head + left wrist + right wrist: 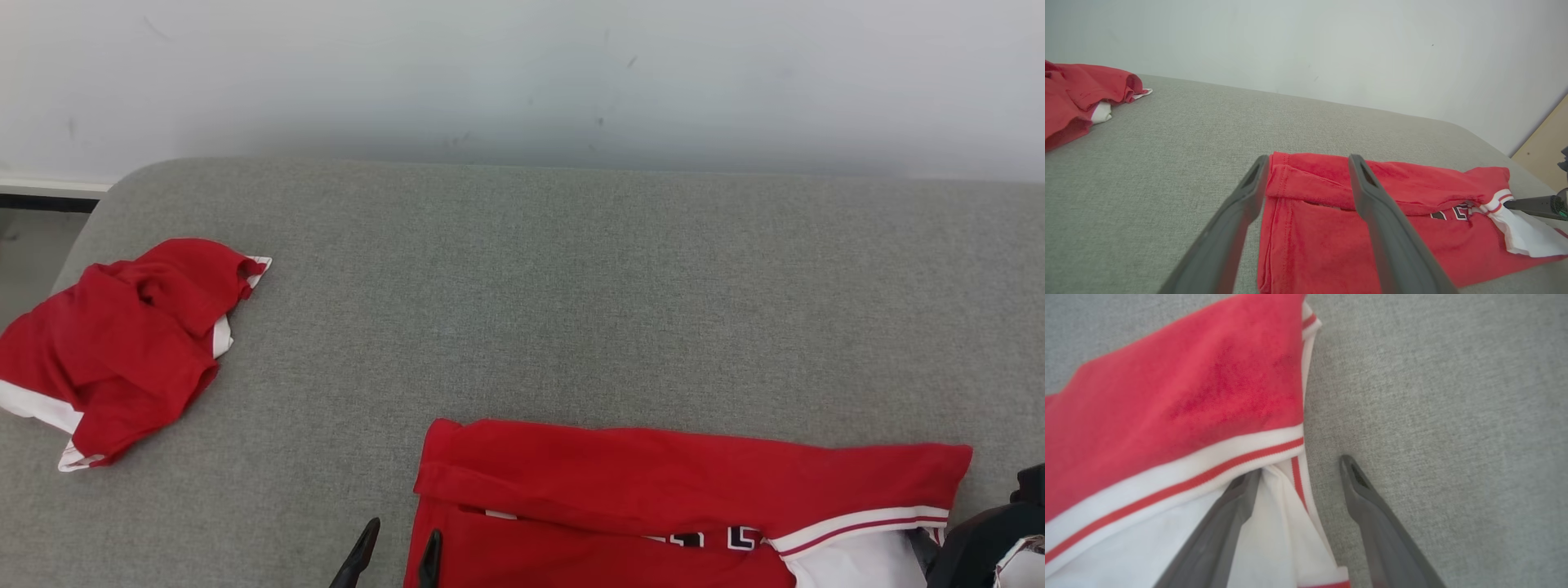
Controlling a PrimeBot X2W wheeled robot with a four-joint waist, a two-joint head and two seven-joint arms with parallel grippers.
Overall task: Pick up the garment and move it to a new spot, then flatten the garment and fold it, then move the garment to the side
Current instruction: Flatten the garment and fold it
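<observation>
Fabric limp: red knit garment [653, 482], white-striped trim, lies part-folded on grey upholstered worktop [571, 286]. My left pincer [1308, 160] gapes astride its corner, right pincer [1298, 469] likewise, seemingly at the hem; pinch right only.

a grey, fabric-covered bench [571, 286] with rounded corners stands against a pale wall. two things lie directly on it, well apart. near its front edge, right of the middle, lies the folded garment [653, 482]: red, laid flat in a long band with its far edge turned over. at its right end are a white cuff with a red stripe and a white panel, and the fold partly covers dark lettering. at the bench's left edge lies a crumpled red cloth [122, 343] with white trim, bunched in a heap and covering the rim there.
</observation>
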